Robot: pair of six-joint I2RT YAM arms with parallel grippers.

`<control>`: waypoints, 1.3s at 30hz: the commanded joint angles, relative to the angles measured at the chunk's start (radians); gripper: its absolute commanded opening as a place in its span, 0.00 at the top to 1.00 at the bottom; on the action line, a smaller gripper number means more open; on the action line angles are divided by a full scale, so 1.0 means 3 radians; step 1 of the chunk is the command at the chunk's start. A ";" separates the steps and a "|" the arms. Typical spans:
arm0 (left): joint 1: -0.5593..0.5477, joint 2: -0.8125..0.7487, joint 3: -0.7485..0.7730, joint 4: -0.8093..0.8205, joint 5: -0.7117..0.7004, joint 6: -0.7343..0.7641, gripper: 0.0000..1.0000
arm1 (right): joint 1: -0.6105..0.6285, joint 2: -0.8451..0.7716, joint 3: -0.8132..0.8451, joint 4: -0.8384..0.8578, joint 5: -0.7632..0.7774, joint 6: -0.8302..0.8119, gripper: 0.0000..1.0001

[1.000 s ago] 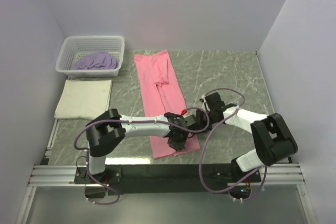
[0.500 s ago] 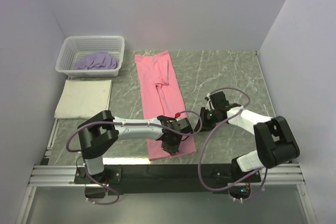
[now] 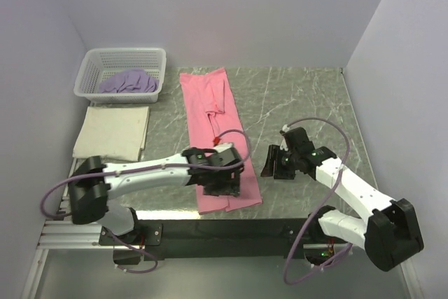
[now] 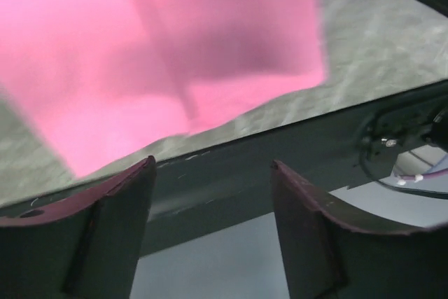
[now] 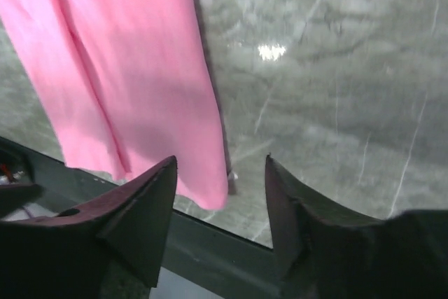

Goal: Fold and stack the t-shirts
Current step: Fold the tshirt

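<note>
Hovering near pink t-shirt [image 3: 208, 106] | left pincer [image 4: 210, 169] — apart, empty | right pincer [image 5: 220, 164] — apart, empty

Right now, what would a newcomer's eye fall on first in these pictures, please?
The pink t-shirt, folded into a long strip at centre, with the open left gripper above its near end and the open right gripper to its right. At far left, a lavender t-shirt lies in a white basket, a folded cream t-shirt beside it.

Both grippers' jaws now stand apart after being pinched. The left gripper [image 3: 222, 185] releases the pink t-shirt [image 3: 208, 103] at its 6 o'clock hem, and the right gripper [image 3: 269, 166] has drawn off toward 3 o'clock.
</note>
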 commanded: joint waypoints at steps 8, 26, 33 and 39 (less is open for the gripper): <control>0.0309 -0.1389 -0.1498 0.0064 -0.0137 -0.0884 0.24 | 0.0756 -0.0150 -0.0105 -0.0256 0.0641 0.0650 0.37; 0.0361 -0.0659 -0.1524 0.0202 0.0001 -0.0669 0.48 | 0.1171 0.0387 -0.0120 -0.0072 0.0600 0.0793 0.53; 0.0361 -0.0537 -0.1585 0.0314 0.0078 -0.0654 0.52 | 0.1283 0.0561 -0.0074 -0.0103 0.0631 0.0844 0.57; 0.0361 -0.0496 -0.1641 0.0391 0.0119 -0.0644 0.53 | 0.1380 0.0642 -0.0028 -0.0138 0.0677 0.0895 0.58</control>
